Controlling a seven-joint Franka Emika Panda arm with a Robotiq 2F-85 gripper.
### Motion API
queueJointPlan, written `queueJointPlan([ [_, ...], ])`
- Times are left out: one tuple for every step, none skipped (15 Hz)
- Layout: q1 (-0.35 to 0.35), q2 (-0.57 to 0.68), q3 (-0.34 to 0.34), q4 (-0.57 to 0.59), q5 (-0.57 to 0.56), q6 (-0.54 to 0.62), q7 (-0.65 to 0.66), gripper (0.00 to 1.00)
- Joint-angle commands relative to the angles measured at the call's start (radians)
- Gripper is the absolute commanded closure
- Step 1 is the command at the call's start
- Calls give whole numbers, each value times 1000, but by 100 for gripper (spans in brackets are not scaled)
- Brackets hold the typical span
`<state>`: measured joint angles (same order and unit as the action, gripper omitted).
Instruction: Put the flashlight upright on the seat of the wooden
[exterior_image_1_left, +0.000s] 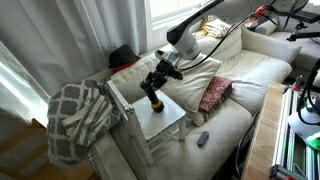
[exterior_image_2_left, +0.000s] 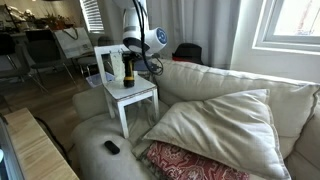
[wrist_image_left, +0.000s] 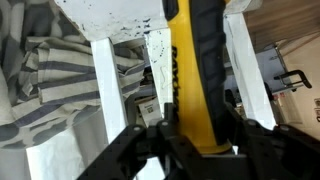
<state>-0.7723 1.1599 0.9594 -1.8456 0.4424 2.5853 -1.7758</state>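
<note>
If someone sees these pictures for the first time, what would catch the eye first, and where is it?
The eye goes first to the gripper, which holds the black and yellow flashlight upright at the pale seat of a small wooden chair. The chair itself stands on a beige sofa. A checked blanket hangs beside the chair, and a red patterned pillow lies on the cushions.
</note>
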Motion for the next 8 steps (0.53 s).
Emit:
queueJointPlan([
  [4, -3, -4, 2, 6, -4, -4, 50],
  [4, -3, -4, 2, 6, -4, -6, 75],
  [-14, 34, 18, 16, 14, 2, -46, 75],
  [-19, 52, 23, 24, 13, 6, -71, 75],
  [-26, 70, 34, 29, 17, 9, -100, 75],
  [-32, 83, 39, 33, 21, 6, -119, 75],
  [-40, 94, 46, 33, 21, 1, -142, 75],
  [-44, 101, 48, 32, 22, 5, -154, 75],
])
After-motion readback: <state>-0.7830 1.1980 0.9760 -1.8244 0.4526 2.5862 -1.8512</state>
